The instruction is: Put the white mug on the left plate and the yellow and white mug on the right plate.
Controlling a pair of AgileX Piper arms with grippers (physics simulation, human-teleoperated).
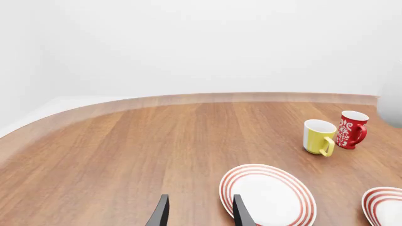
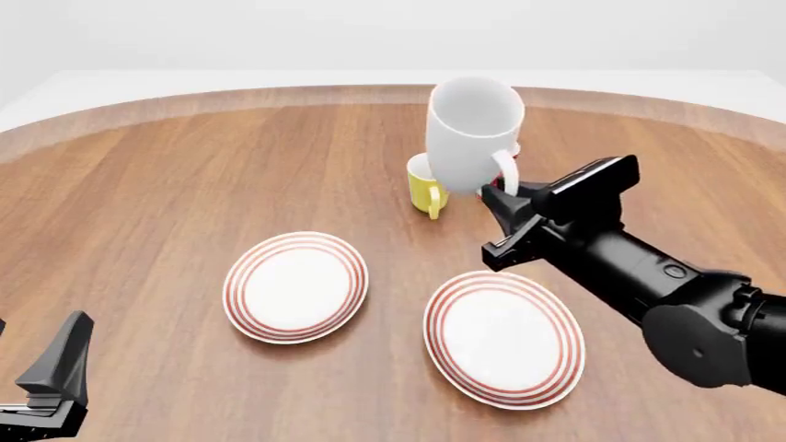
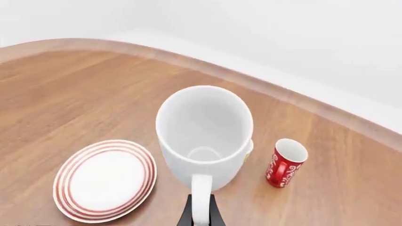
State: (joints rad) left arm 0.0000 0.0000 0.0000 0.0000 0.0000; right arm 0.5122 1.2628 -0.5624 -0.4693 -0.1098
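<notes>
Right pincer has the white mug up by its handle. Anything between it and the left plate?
Nothing visible: the white mug hangs in the right pincer above the yellow and white mug, and only bare table separates it from the left plate.

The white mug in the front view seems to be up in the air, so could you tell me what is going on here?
The right gripper is shut on the handle of the large plain white ceramic mug, holding it above the wooden table. Both red-ringed round white plates, left and right, are bare. The small yellow mug with a white inside stands beside a slim red cup. The left gripper is open and holds nothing.
</notes>
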